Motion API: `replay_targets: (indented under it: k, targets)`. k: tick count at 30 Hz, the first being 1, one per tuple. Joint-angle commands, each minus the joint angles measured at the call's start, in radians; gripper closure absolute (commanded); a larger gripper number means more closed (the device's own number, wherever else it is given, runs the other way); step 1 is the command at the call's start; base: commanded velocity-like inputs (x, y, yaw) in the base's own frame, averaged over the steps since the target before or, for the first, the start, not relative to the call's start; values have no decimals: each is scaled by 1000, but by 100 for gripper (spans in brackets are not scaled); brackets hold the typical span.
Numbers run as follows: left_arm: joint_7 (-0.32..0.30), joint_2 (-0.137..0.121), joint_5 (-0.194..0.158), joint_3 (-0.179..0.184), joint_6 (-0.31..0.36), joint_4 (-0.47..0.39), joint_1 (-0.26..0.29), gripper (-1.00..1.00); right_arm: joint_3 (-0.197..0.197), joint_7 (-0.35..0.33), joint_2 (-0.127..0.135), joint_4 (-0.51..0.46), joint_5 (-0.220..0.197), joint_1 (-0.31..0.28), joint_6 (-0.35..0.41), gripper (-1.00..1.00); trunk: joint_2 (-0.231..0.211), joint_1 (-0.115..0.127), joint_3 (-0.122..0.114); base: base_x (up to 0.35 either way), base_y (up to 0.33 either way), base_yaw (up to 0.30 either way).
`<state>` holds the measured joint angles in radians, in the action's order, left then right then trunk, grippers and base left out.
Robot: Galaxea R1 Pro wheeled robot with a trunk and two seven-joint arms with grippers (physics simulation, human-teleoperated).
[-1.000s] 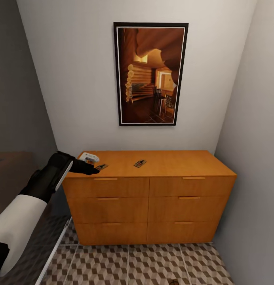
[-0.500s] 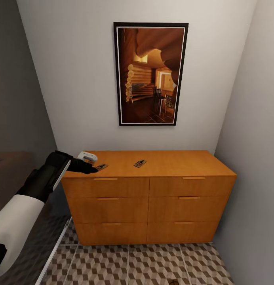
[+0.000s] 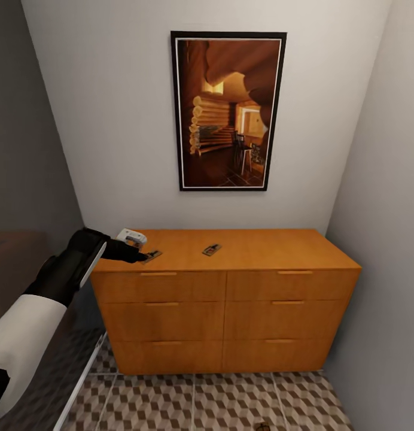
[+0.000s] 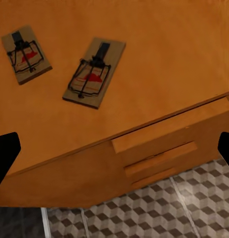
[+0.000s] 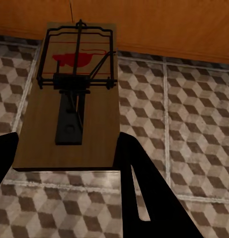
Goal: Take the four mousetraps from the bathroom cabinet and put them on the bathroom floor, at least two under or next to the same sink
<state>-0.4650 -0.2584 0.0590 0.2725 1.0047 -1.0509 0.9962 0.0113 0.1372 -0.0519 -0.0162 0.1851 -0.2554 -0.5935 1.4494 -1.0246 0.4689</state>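
The orange-brown cabinet [image 3: 231,299] stands against the back wall, and two mousetraps [image 3: 152,255] [image 3: 211,249] lie flat on its top. My left gripper [image 3: 140,257] hovers at the top's front left corner, just left of the nearer trap. In the left wrist view that gripper [image 4: 114,153] is open, its black fingertips [image 4: 5,156] at the picture's edges, and two traps [image 4: 93,73] [image 4: 26,54] lie beyond on the wood. My right gripper [image 5: 64,148] is shut on a third mousetrap [image 5: 72,99], held flat above the cube-pattern bathroom floor [image 5: 193,124] near the cabinet's base.
A small white device [image 3: 131,236] sits at the back left of the cabinet top. A framed picture [image 3: 228,111] hangs above. Walls close in at the right [image 3: 386,239], and a dark grey panel with a pale edge [image 3: 81,383] runs along the left. Patterned tiles [image 3: 219,404] lie in front.
My left gripper has edged slightly left beside the nearer trap on the cabinet's front left corner. The whole head picture has shifted slightly, so the camera moved. The traps lie where they were.
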Motion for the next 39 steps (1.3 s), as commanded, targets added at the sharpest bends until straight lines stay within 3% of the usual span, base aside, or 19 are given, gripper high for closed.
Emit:
replay_targets:
  k: [1,13,31,33,39]
  targets:
    - [-6,-1,6,2,2,0,1,-100,1,7,0,1,8,-1,-2,100,1,0,1,227,0,0]
    - [-6,-1,7,2,2,1,1,-100,1,7,0,1,8,-1,-2,100,1,0,1,214,0,0]
    - [-11,-1,4,6,3,4,1,-100,1,7,0,1,7,-1,-2,100,1,0,1,17,0,0]
    - [-26,-1,3,6,3,4,1,-100,1,7,0,1,7,-1,-2,100,1,0,1,0,0,0]
    - [-157,-14,7,1,-3,2,1,-100,1,7,0,1,8,-1,-2,100,1,0,1,0,0,0]
